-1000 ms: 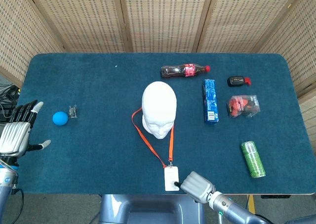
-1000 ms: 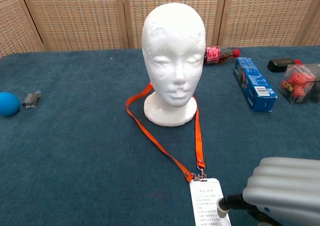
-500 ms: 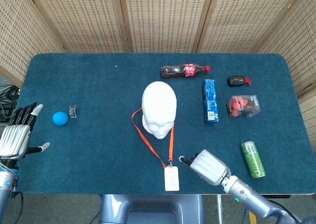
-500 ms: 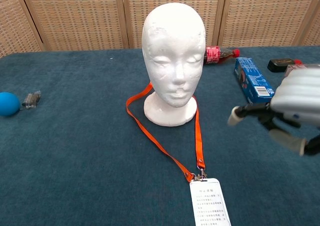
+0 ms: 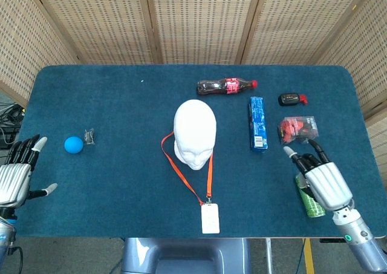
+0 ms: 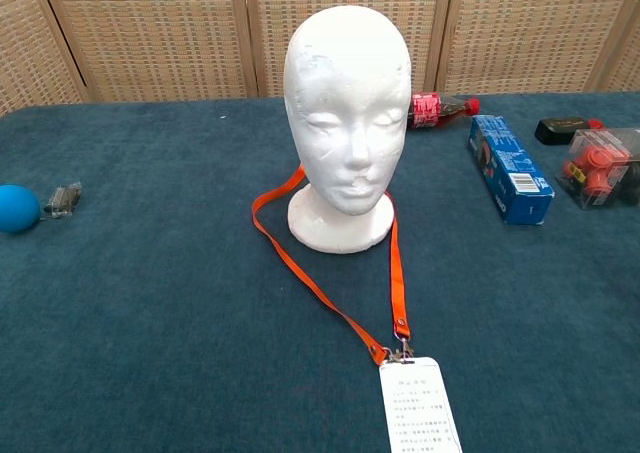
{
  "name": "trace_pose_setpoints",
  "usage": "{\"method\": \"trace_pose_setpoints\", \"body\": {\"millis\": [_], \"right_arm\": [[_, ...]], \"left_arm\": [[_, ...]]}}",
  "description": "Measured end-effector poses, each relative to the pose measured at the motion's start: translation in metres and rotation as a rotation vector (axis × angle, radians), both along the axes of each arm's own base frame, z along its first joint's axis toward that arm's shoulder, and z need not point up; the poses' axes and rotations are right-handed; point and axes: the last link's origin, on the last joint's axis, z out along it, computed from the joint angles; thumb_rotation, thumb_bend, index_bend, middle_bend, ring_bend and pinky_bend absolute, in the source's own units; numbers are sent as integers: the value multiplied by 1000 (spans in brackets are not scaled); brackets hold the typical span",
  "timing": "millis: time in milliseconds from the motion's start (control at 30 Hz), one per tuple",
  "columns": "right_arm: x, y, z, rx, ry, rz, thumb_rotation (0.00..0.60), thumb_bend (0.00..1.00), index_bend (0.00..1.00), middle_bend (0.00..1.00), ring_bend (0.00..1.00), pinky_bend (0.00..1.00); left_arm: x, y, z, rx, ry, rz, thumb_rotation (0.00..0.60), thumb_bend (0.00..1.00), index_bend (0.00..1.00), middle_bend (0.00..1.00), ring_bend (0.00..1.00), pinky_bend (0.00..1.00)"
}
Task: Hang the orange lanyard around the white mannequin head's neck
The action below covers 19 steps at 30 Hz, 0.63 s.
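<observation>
Step in hand: the orange fabric lanyard (image 6: 330,291) is lying looped round the base of the white foam mannequin head (image 6: 346,113), strap running behind the neck and both sides trailing forward to the white badge card (image 6: 420,418); judged as hung, with both arms standing clear.
Left robot hand (image 5: 17,171): hovering well left of the mannequin head at the worktop's left edge, fingers spread, holding nothing.
Right robot hand (image 5: 319,176): hovering well right of the mannequin head, over the green can (image 5: 308,199), fingers apart, holding nothing.
Next move: judged as none on the lanyard; any retreat is calling for lift clear of the can.
Edges: the badge card is lying near the front edge of the dark blue worktop (image 5: 121,183), in front of the mannequin head.
Open room: bare cloth is showing left of the mannequin head; to its right, the blue carton (image 5: 257,123) and clear box of red parts (image 5: 298,130) are crowding the path.
</observation>
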Motion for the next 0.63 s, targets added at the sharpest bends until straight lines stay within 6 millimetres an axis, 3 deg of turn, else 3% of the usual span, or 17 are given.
{"method": "trace_pose_setpoints", "body": {"millis": [67, 100, 167, 200, 633], "right_arm": [[-13, 7, 4, -26, -24, -61, 600, 1000, 46, 283, 85, 5], [-17, 9, 4, -30, -32, -80, 600, 1000, 41, 176, 40, 0], [-25, 14, 4, -25, -48, -124, 600, 1000, 23, 22, 1, 0], [-29, 17, 4, -20, -50, -145, 600, 1000, 12, 0, 0, 0], [-44, 28, 16, -32, 31, -234, 600, 1000, 0, 0, 0, 0]], "left_arm": [[-1, -3, 1, 2, 2, -2, 600, 9, 0, 0, 0, 0], [-2, -5, 1, 4, 2, -3, 600, 9, 0, 0, 0, 0], [-2, -6, 2, 4, 3, -6, 600, 10, 0, 0, 0, 0], [-2, -7, 2, 4, 4, -7, 600, 10, 0, 0, 0, 0], [-3, -6, 5, 12, 9, -5, 600, 9, 0, 0, 0, 0]]}}
